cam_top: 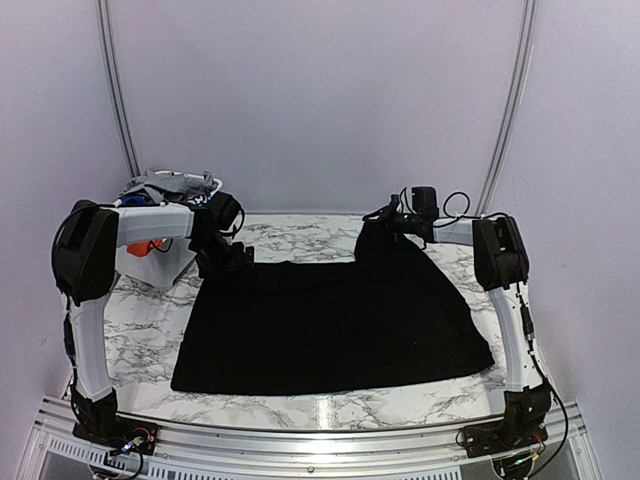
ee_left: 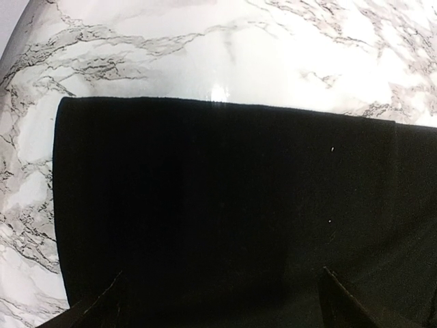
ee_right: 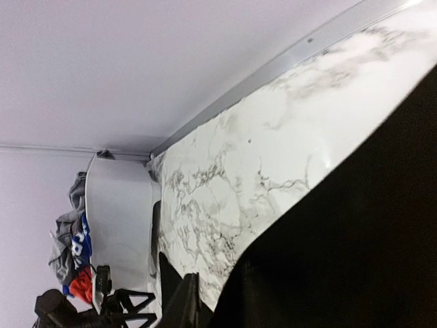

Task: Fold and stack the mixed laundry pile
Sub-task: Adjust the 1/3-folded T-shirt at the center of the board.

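Cloth dominates from above: the black garment (cam_top: pixel 330 320) lies spread across the marble tabletop (cam_top: pixel 150 330), wide along its near hem and narrower at the far edge. The left gripper (cam_top: pixel 225 258) hangs over the far-left corner, dark against dark, so contact is hard to judge from here. Over at the far-right corner the fabric rises in a peak up to the right gripper (cam_top: pixel 385 222), but its jaws are lost against the black cloth, so I cannot tell whether it is clenched or released. Back left, the rest of the laundry pile (cam_top: pixel 165 183) sits heaped in a white basket (cam_top: pixel 165 265), half hidden behind the left arm. Now the left wrist view: the squared corner of the garment (ee_left: pixel 225 205) lies flat on the marble, and two fingers (ee_left: pixel 102 307) poke in at the bottom edge, spread wide with nothing between them, cut off by the frame. Right wrist view: black fabric (ee_right: pixel 341 239) fills the lower right, close and featureless; the basket (ee_right: pixel 119 212) shows at the left with a grey piece (ee_right: pixel 68 225), a blue piece (ee_right: pixel 82 242) and an orange-red piece (ee_right: pixel 82 283) bunched against it. Its own fingertips cannot be made out.
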Robot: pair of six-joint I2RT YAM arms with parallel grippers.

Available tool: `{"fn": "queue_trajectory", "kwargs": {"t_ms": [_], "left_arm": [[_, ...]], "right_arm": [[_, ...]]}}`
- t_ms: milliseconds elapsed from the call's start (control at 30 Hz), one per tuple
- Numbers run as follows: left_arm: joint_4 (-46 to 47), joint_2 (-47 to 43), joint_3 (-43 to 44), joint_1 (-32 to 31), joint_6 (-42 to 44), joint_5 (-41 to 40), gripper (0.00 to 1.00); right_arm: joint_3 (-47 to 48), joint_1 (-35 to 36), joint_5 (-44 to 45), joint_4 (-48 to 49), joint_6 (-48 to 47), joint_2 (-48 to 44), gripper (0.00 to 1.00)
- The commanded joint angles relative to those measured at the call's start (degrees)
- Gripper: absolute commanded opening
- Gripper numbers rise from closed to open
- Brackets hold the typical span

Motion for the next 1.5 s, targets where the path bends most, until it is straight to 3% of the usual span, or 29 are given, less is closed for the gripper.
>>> {"fn": "queue_trajectory", "kwargs": {"t_ms": [0, 167, 233, 467, 767, 1100, 1467], "left_arm": [[-1.29, 0.89, 2.11, 0.56, -0.01, -0.06, 0.99], [-1.26, 0.25, 2.81, 0.51, 0.54, 0.21, 0.99], [-1.26, 0.00, 2.88, 0.55, 1.14, 0.21, 0.99], [-1.08, -0.11, 1.78, 0.55, 2.34, 1.96, 0.99], [-0.83, -0.38, 0.77, 0.56, 2.70, 3.17, 0.99], [-0.73, -0.24, 0.66, 0.59, 2.62, 0.97, 0.99], [-0.77, 4.19, 9.03, 0.77, 5.33, 0.73, 0.99]], "right_arm": [[5.22, 0.39, -3.57, 1.29, 0.25, 2.17, 0.30], [3.00, -1.61, -1.40, -7.77, -11.76, -5.60, 0.64], [0.46, -2.90, -0.19, -12.38, -17.09, -9.50, 0.69], [-9.86, -6.12, 3.94, -22.71, -27.63, -15.68, 0.63], [-17.17, -7.01, 5.65, -24.09, -27.07, -13.71, 0.58], [-24.78, -13.62, 16.00, -24.77, -27.41, -15.95, 0.57], [-22.75, -15.09, 9.68, -20.86, -30.16, -17.95, 0.57]]}}
